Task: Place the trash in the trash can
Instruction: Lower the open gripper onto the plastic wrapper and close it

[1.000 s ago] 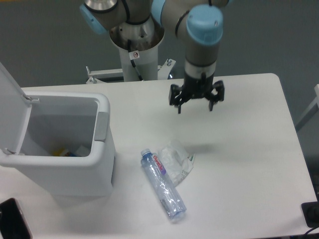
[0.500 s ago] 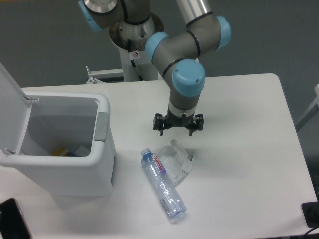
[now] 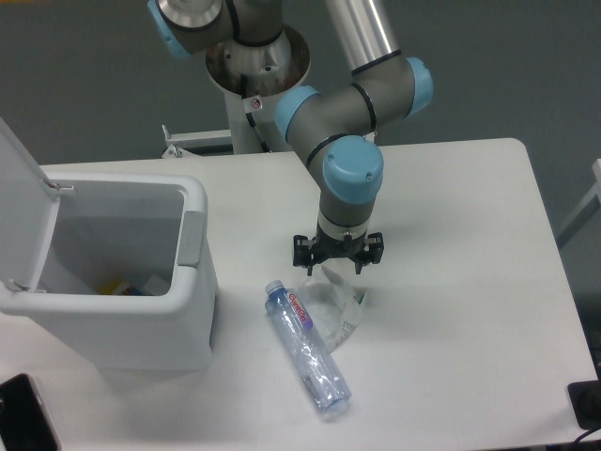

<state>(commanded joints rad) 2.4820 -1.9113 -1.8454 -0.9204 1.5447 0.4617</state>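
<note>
So the crumpled clear-whitish plastic wrapper (image 3: 331, 303) is lying in a loose heap near the middle of the white tabletop (image 3: 460, 225), and it's touching the long clear plastic water bottle with the blue cap and red label (image 3: 306, 347) on its left side. The two-finger tool (image 3: 338, 265) is hanging right over the wrapper's far edge with its fingers spread apart, nothing pinched in them as far as I can see.

What I'd worry about: the wrapper is thin, springy stuff with no real shape, so if the fingers close on just a flap at the edge it could slide out on the lift, or a corner tears loose and the rest stays behind. And because the wrapper leans against the bottle, dragging it sideways could nudge the bottle and set it rolling, maybe toward the near edge of the tabletop. Coming down too far risks the fingertips jamming into the tabletop.

Direction-wise, the wrapper has no clear long axis, it's just a blob. The bottle does: it runs diagonally, blue cap pointing up-left toward the big white rectangular plastic bin with the grey front panel (image 3: 141, 319), base pointing down-right toward the near edge. The bin sits well to the left, lid (image 3: 19, 211) tipped up and mouth open, some bits already visible at the bottom.
</note>
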